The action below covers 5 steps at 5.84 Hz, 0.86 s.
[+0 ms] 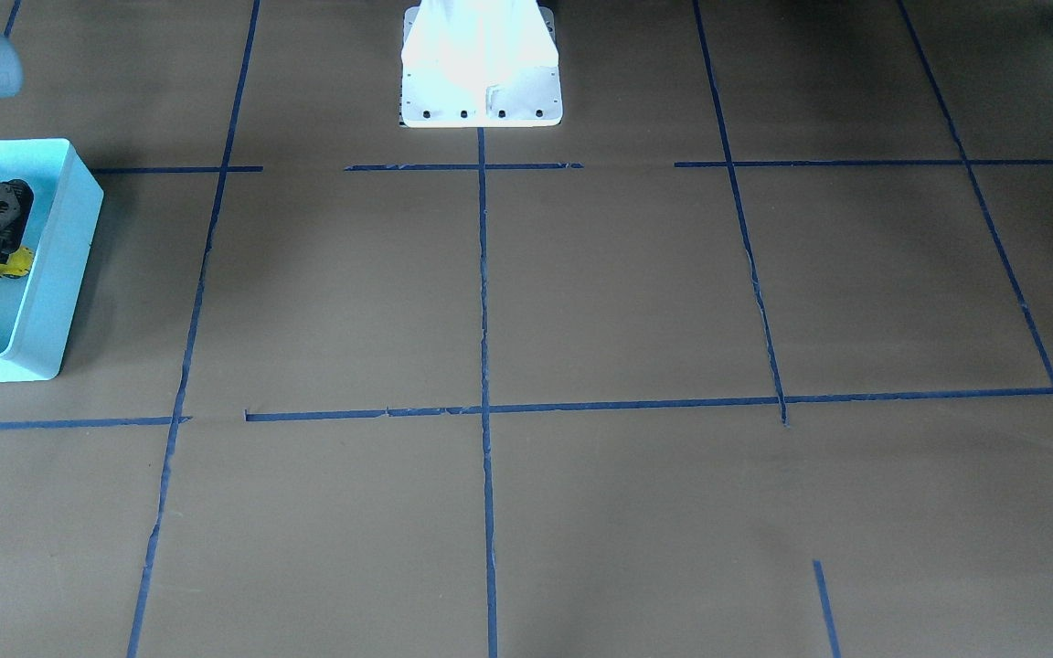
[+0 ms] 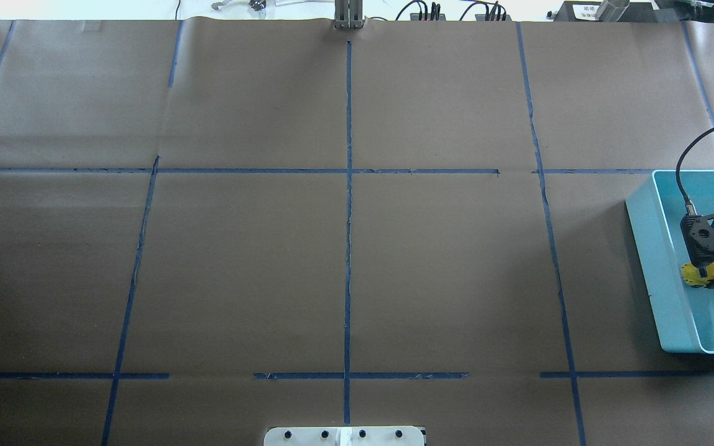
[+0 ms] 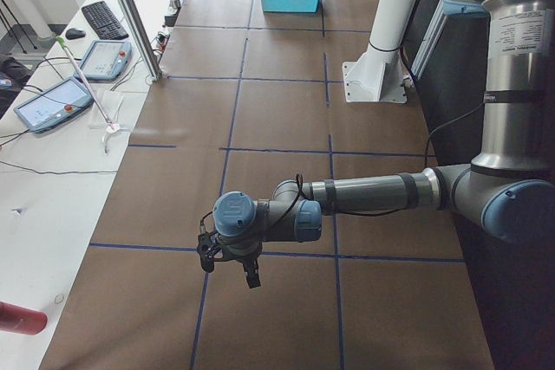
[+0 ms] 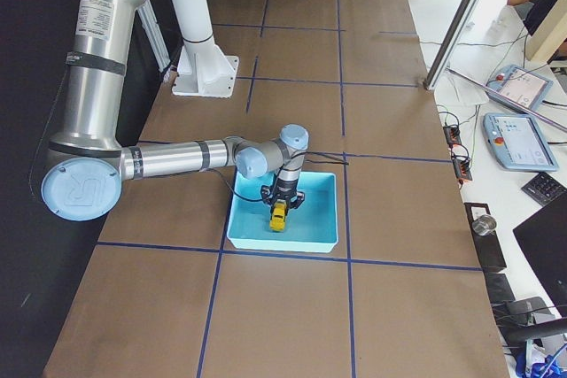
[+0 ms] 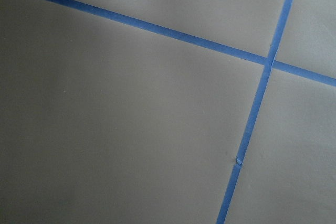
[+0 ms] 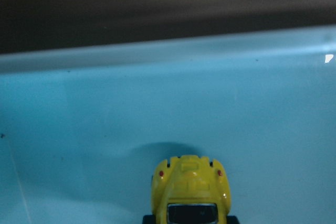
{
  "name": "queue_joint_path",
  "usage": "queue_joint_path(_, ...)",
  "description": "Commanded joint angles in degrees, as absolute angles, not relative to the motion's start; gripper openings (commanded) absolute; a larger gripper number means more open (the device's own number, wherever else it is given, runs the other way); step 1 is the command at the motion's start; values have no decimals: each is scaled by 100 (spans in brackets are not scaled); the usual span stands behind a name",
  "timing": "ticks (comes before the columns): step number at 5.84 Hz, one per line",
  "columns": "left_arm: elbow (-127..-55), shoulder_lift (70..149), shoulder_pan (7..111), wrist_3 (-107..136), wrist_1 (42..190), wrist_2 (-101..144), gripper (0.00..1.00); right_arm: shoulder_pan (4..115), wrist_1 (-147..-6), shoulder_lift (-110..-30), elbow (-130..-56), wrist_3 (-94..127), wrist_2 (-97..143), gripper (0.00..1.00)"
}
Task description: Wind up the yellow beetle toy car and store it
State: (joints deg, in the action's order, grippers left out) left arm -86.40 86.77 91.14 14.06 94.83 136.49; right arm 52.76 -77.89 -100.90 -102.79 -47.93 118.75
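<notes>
We see the right pincer (image 2: pixel 708 271) pinching the yellow beetle toy car (image 2: pixel 698 275) at its tips, just over the turquoise bin (image 2: pixel 654 266) floor. The left pincer (image 3: pixel 231 273) is spread, we can tell.

Pretty clearly a robotics lab. The worktop (image 3: pixel 277 110) is wrapped in brown paper and marked off with a blue tape grid (image 2: pixel 348 248). Big grey industrial arms (image 3: pixel 373 192) hang off a white pedestal (image 3: pixel 381 49). On the white bench (image 3: pixel 52 205) off to the side of the left gripper (image 3: pixel 230 275), well apart from it, sit touchscreen pendants (image 3: pixel 48 101), a keyboard (image 3: pixel 102 16) and loose cables (image 3: pixel 43 168).
</notes>
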Motion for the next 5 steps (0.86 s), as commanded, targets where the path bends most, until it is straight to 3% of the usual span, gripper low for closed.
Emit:
queue_joint_path(1,-8640,8675,9114,1406,9483,13649,100,5256,-7778,-10090,-10274,-4668,11883,56)
queue_joint_path(2,-8640,8684,9114,1406,9483,13649,100,5256,-7787,-10090,-10274,-4676,11883,99)
queue_joint_path(4,-8640,8684,9114,1406,9483,13649,100,5273,-7787,-10090,-10571,-4650,11935,100)
queue_joint_path(5,-8640,8684,9114,1406,9492,13649,100,5352,-7874,-10264,-11235,-4641,11979,100)
